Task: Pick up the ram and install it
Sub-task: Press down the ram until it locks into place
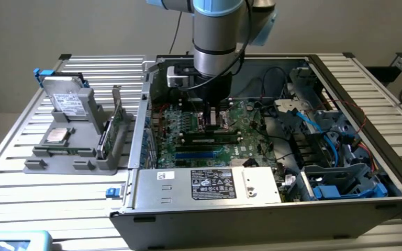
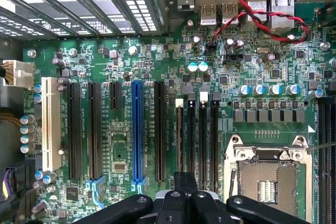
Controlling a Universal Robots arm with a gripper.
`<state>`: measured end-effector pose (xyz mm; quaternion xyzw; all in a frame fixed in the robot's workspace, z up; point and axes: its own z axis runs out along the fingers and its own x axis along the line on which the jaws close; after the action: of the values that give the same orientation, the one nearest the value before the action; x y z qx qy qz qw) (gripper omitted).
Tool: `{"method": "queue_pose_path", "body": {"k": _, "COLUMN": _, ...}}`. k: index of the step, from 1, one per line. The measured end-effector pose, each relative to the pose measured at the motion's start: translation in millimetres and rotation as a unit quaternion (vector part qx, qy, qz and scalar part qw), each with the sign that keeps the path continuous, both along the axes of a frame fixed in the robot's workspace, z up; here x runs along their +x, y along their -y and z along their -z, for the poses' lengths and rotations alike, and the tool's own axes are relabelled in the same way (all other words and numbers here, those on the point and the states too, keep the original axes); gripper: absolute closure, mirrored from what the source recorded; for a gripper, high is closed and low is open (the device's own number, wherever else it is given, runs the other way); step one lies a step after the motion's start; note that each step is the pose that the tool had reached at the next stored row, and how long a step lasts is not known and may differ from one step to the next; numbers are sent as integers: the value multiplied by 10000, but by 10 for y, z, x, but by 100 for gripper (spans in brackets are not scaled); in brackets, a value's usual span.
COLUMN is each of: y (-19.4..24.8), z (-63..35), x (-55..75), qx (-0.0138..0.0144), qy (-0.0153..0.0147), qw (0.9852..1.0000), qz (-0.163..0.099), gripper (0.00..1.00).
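Nearest to us on the slatted desk (image 1: pixel 19 172) lies the open computer case (image 1: pixel 257 219). Its power supply (image 1: pixel 257 185), with a pale label, runs along the near wall. At the exterior view's right of the supply, grey drive bays (image 1: pixel 341 178) hold blue cables.

Just beyond the power supply we see the green motherboard (image 1: pixel 250 141) flat on the floor of the case. The ram is a thin green stick. We cannot tell whether it is pressed fully home in a slot.

Over the black memory slots hangs the claw (image 1: pixel 213 120), reaching straight down from the arm (image 1: pixel 219 31) into the middle of the case. In the wrist view its dark fingers (image 2: pixel 185 182) are drawn together, closed, directly above the memory slots and beside the socket. We cannot tell whether they touch the ram.

Outside the case, at the exterior view's left, a grey holder (image 1: pixel 61 157) sits on the desk well apart from the claw. A hard drive (image 1: pixel 71 102) stands upright at its far end, and a larger green card (image 1: pixel 117 115) with a metal bracket stands on edge along the side nearest the case.

Farther in, at the back ports of the motherboard, a twisted red and black wire (image 2: pixel 262 22) loops across.
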<state>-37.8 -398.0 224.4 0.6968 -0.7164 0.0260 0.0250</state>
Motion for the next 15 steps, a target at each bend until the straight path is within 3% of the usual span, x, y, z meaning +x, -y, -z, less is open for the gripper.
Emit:
{"method": "queue_pose_path", "body": {"k": 5, "y": -4, "z": -36, "x": 15, "qx": 13, "qy": 1, "qw": 10000, "qz": -1, "gripper": 89}}
{"method": "queue_pose_path", "body": {"k": 15, "y": 21, "z": -155, "x": 150, "qx": 3, "qy": -74, "qw": 10000, "qz": 0, "gripper": 89}}
